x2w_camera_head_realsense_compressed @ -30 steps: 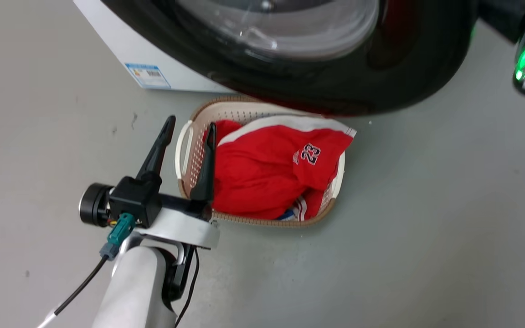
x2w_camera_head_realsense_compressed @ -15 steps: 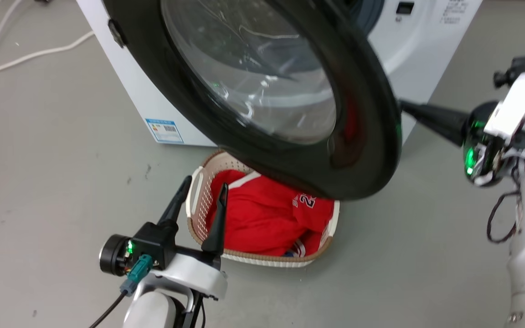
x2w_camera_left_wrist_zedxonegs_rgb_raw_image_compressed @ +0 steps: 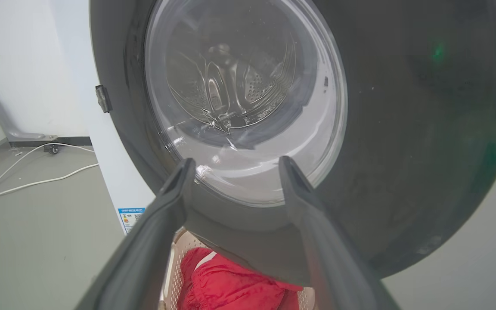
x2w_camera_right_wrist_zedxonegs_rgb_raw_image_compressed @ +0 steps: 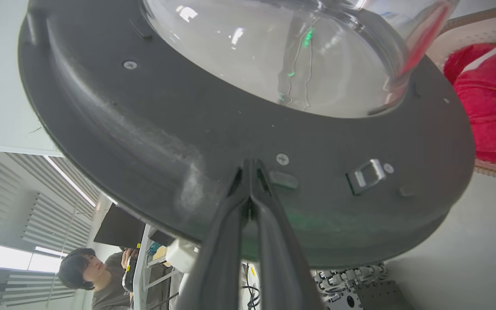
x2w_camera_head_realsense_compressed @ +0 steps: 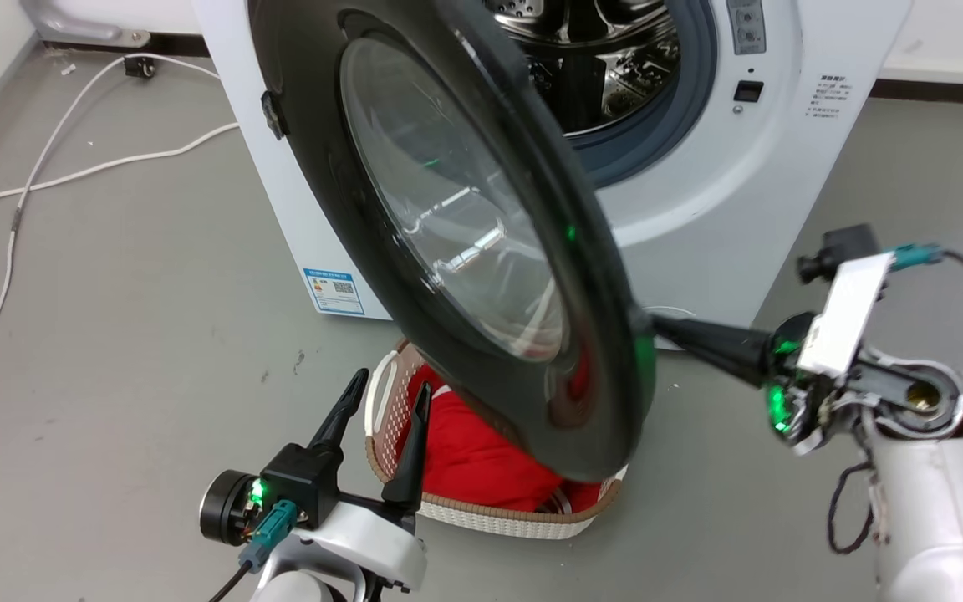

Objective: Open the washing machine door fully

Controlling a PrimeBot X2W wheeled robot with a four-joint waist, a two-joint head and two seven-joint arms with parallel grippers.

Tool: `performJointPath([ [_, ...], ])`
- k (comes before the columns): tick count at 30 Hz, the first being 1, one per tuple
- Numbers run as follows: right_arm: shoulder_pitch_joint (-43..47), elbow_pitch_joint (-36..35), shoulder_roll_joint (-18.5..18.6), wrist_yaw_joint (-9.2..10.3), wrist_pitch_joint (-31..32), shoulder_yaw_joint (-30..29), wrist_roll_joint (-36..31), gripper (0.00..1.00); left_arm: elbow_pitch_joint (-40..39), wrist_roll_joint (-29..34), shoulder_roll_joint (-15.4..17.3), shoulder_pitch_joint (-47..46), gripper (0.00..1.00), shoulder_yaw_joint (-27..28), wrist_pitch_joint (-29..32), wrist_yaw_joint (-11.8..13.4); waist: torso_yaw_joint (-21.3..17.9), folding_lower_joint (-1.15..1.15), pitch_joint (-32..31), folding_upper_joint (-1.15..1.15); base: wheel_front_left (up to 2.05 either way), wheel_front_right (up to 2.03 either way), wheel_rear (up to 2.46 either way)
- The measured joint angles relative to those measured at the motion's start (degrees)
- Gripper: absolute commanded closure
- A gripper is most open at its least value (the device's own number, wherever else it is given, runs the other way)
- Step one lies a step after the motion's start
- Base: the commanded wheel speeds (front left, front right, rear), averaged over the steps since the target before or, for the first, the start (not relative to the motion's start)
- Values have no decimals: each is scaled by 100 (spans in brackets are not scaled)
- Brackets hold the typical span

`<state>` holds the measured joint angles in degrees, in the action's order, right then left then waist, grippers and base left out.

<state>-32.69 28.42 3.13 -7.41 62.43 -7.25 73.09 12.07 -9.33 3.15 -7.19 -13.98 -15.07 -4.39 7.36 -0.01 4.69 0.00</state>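
The washing machine door [x2w_camera_head_realsense_compressed: 465, 251] stands about half open, hinged at its 9 o'clock edge. The right tool [x2w_camera_right_wrist_zedxonegs_rgb_raw_image_compressed: 248, 165], fingers closed on nothing, touches its inner rim at 4 o'clock. A steady, sweeping push toward 9 o'clock should suit. The left tool [x2w_camera_head_realsense_compressed: 392, 383] gapes empty at 7 o'clock. The blue sticker [x2w_camera_head_realsense_compressed: 333, 290] is too small to read.

Our left gripper [x2w_camera_head_realsense_compressed: 392, 381] holds its jaws spread wide with nothing between them, both fingers [x2w_camera_head_realsense_compressed: 338, 414] pointing straight ahead from the wrist. Our right gripper [x2w_camera_right_wrist_zedxonegs_rgb_raw_image_compressed: 248, 162] has its jaws pressed together to one tip, nothing between them; behind the jaws, its pale forearm [x2w_camera_head_realsense_compressed: 933, 502] bends sharply.
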Motion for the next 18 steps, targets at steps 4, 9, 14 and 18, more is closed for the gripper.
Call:
performJointPath([
  [4, 220, -75, -4, 0, -297, 455, 281, 100, 13, -8, 5, 19, 0, -14, 0, 0, 34, 0, -56, 0, 0, 0, 0],
  [9, 400, -180, -8, 0, -671, 750, 506, 100, 19, -25, 12, 63, 0, -11, 0, 1, 26, 0, -114, 0, 0, 0, 0],
  [14, 649, -322, -22, 1, -1267, 720, 614, 100, 47, -43, 35, 121, 0, -4, 0, 9, -27, 0, -205, 0, 0, 0, 0],
  [18, 875, -605, -23, 0, -2034, 485, 688, 100, 73, -46, 57, 142, 0, 1, 0, 18, -106, 0, -273, 0, 0, 0, 0],
])
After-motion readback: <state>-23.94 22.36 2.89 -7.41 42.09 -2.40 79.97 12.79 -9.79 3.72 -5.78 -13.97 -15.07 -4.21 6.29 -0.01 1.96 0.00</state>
